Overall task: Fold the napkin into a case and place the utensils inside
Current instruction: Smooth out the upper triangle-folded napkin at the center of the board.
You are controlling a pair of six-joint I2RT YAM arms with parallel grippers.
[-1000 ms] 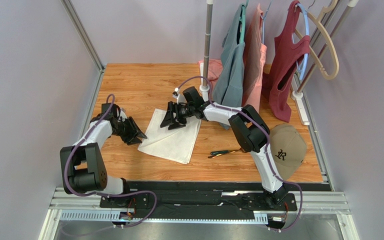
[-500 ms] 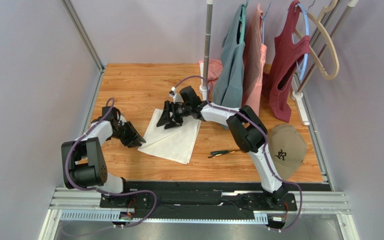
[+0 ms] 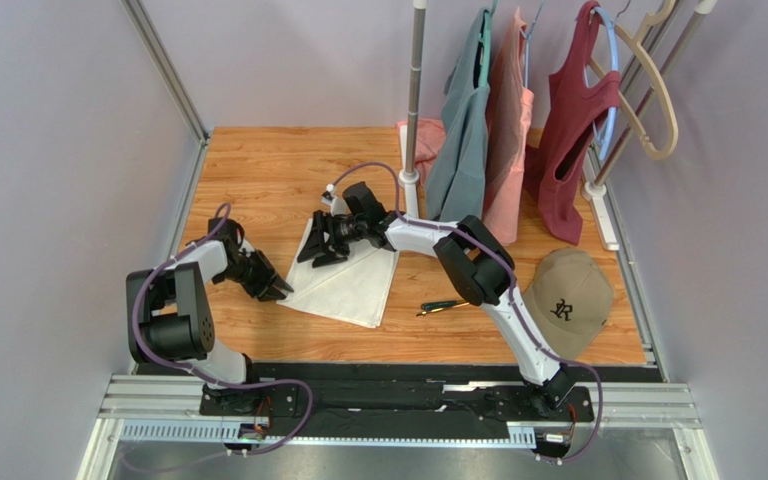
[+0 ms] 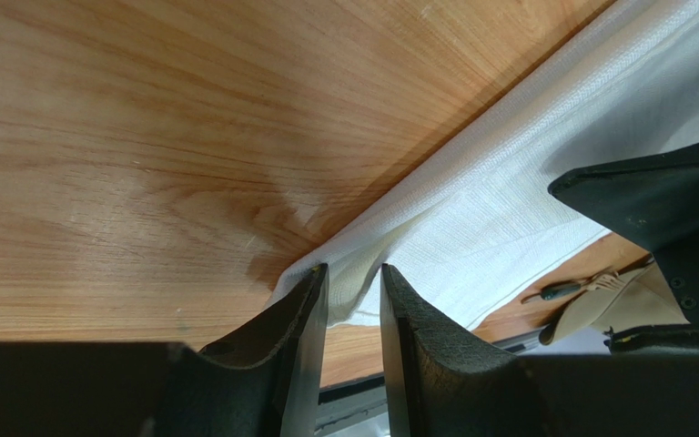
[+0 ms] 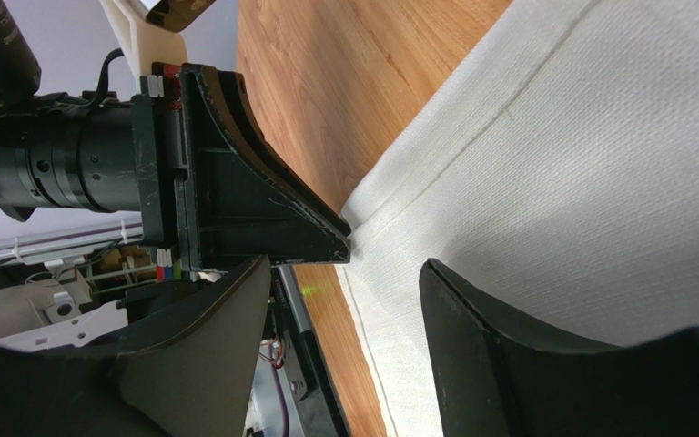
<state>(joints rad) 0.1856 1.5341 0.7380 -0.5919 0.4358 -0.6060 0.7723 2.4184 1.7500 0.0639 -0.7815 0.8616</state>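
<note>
Napkin [image 3: 343, 280] lies flat on the bench [image 3: 278, 170], one white piece, in front of both arms. Left fingers [image 4: 300, 341] are nearly together, closing on the napkin's near-left corner; cloth bunches up between the pads. Right fingers [image 5: 499, 350] are spread wide, gripping nothing, low over the napkin's far-left edge; can't tell if they touch the cloth. Utensils [image 3: 445, 305] sit on bare bench right of the napkin, apart from it, not inside it. They have dark handles and gold heads and lie together; exact count unreadable. One tan cap [image 3: 570, 300] is further right. Three garments [image 3: 465, 120] hang on the rack at the back.
</note>
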